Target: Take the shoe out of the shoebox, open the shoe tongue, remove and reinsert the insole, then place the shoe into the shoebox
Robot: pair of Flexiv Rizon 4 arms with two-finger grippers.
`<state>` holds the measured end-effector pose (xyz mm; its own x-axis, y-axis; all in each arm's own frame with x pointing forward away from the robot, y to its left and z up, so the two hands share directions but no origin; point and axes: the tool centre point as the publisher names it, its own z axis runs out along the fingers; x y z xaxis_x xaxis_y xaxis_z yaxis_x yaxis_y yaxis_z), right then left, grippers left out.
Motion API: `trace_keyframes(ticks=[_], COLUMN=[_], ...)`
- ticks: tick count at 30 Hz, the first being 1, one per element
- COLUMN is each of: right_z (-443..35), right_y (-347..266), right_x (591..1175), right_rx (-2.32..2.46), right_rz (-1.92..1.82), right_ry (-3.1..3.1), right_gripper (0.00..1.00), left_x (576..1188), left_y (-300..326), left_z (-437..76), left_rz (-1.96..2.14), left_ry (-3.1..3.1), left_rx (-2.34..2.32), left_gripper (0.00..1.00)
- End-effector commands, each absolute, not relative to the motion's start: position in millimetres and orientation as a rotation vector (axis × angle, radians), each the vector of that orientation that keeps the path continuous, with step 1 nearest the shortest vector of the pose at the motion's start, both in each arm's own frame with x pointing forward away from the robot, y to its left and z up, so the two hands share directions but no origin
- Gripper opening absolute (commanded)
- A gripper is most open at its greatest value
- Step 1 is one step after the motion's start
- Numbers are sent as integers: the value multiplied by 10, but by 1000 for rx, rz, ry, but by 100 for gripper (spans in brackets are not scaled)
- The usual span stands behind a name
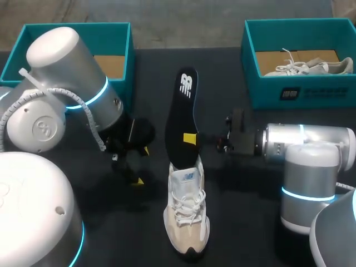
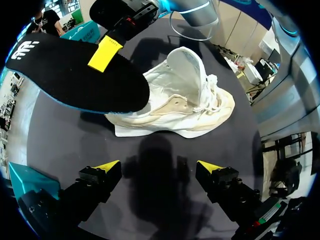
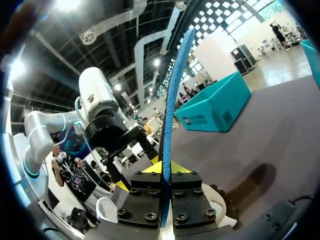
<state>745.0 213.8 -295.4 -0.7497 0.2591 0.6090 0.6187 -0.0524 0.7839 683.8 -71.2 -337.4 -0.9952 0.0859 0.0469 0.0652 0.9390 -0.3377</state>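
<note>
Dark table carries three things: a white-and-beige shoe at about 6 o'clock, standing on its sole with the toe toward the near edge, a teal shoebox at 11 o'clock, and a second teal shoebox at 1 o'clock. Both boxes sit at the far edge, well apart from the shoe and from each other.

Near: left gripper over the dark table, fingers wide apart, nothing between them. Ahead of it: cream shoe, tongue pulled up. A black insole juts from the shoe's opening, with the right gripper pinching it.
</note>
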Motion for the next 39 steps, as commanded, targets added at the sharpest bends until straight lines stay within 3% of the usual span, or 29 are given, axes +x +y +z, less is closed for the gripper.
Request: trace_keyframes(ticks=[1,39], right_z=[-2961,-3204], right_y=[2120,2037], right_x=[7415,7437], right_rx=[-947,-907], right_rz=[-1882,-1904], right_ry=[-1944,-1923], right_gripper=[0,0], left_x=[6834,6834], left_y=[-717,-717], left_z=[-3382,-3382], left_rz=[524,524], left_ry=[-3034,-3034], left_rx=[-118,-118], left_gripper=[100,100])
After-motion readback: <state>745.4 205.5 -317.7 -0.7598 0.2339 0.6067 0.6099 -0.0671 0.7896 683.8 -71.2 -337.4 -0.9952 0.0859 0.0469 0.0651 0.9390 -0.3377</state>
